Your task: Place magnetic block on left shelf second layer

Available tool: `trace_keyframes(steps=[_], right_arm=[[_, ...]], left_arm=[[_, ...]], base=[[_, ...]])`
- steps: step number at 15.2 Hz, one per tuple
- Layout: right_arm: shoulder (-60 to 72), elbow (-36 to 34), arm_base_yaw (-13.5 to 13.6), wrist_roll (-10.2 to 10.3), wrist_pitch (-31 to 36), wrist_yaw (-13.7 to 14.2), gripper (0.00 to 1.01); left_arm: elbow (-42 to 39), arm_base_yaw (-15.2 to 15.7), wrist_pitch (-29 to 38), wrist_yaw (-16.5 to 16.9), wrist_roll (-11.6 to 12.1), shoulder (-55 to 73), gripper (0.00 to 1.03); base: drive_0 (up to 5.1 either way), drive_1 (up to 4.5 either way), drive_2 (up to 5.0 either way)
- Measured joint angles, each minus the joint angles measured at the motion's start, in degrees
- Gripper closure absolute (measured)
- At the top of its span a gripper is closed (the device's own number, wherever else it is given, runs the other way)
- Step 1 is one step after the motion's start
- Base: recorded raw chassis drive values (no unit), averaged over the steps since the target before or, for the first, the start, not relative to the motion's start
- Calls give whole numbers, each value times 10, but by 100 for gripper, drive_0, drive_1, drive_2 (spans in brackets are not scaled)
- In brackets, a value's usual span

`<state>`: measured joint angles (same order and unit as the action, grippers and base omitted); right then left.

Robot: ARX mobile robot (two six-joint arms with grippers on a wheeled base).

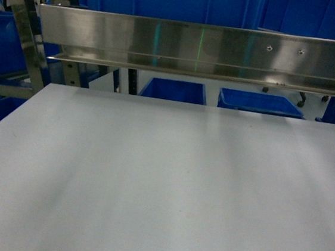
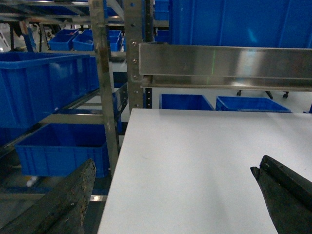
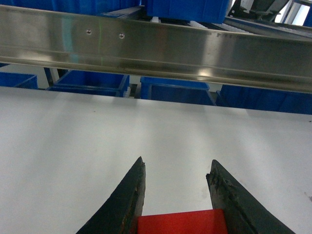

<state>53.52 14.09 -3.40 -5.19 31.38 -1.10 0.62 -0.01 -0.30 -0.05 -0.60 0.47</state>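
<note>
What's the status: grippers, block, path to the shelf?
Right gripper shut on red block. Left gripper open, empty. Shelf off to the left, blue crate on it. Steel rail ahead over the table.

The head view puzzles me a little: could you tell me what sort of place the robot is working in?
Probably a warehouse or parts storeroom. Blue plastic crates sit on a steel rack with perforated uprights, more crates stand beyond the white tabletop, and a stainless-steel rail runs above its far edge.
</note>
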Motion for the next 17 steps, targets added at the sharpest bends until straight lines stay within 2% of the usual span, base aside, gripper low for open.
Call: trace_keyframes(steps=[17], right_arm=[[0, 0, 0, 0, 0, 0, 67]], left_arm=[[0, 0, 1, 0, 0, 0, 5]], base=[[-499, 234, 255]])
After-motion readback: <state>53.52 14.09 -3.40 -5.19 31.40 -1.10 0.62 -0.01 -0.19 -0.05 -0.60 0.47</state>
